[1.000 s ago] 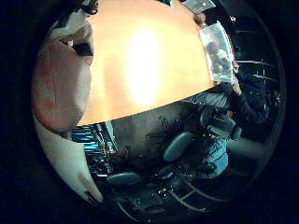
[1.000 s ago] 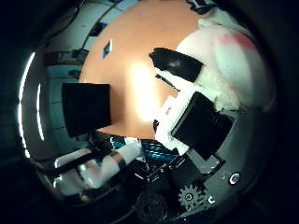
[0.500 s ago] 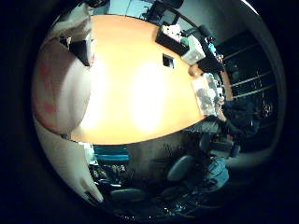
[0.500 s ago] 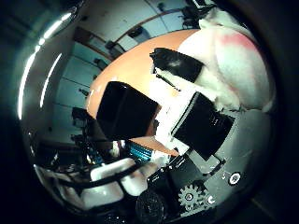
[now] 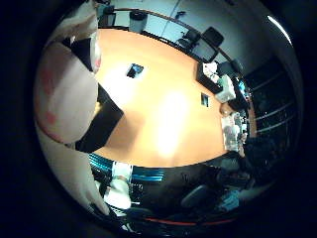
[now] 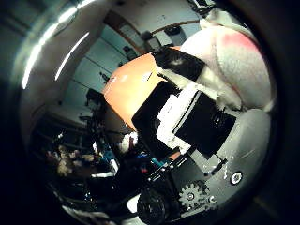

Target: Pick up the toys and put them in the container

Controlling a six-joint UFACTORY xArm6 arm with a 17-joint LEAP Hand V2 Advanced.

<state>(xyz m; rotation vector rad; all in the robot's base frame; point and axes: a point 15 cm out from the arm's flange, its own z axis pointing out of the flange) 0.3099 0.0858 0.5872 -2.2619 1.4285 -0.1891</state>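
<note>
Hand (image 6: 197, 136) fingers curled round white plush toy (image 6: 234, 65) with pink patches, pressed close against palm; toy also fills edge of little-finger view. Hand raised above orange tabletop (image 5: 163, 114). Black container sits half hidden behind toy in little-finger view. No readable writing.

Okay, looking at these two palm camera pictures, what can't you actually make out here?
- Plush toy: thumb side view shows only a white and pink bulge; the hand covers the rest, so its kind is unclear.
- Black container: little finger side view, half hidden behind the toy; its inside cannot be seen.
- Items at the orange table's far end: too small to identify.
</note>
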